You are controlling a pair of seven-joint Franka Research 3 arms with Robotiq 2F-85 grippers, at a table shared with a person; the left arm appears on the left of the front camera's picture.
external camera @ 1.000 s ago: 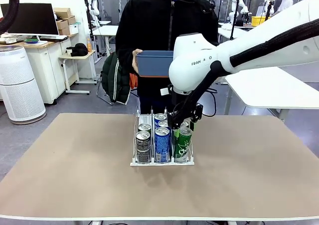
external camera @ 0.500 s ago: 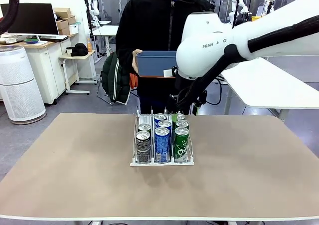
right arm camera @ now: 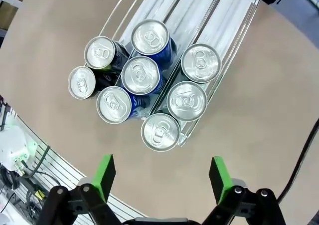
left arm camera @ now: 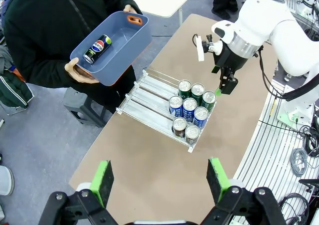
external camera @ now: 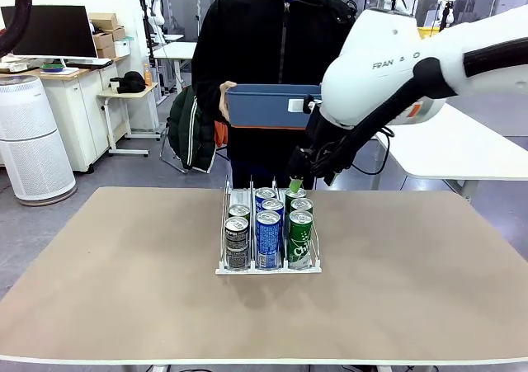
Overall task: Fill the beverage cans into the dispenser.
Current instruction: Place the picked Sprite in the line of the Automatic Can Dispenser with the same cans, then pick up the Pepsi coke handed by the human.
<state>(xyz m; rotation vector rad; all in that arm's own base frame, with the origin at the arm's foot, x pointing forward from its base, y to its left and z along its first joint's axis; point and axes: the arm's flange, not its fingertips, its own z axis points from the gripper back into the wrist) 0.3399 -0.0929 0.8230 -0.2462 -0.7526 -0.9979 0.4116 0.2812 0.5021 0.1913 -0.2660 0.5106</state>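
Brown table (external camera: 124, 289) is carrying the dispenser (external camera: 239, 195) near its middle, toward the far side. Eight cans (external camera: 268, 232) are standing upright at the dispenser's near end: two black in the left lane, three blue in the middle, three green in the right, each row packed can against can. Just above and behind the green row the right gripper (external camera: 305, 178) is hovering, touching nothing. In its wrist view its fingers (right arm camera: 105, 174) are standing spread wide with nothing between them. High over the table the left gripper (left arm camera: 160, 177) is hanging, likewise spread wide and empty. At the far side a person (external camera: 264, 42) is holding a blue bin (external camera: 268, 108) in both hands, and one more can (left arm camera: 97, 49) is lying on its side in it.
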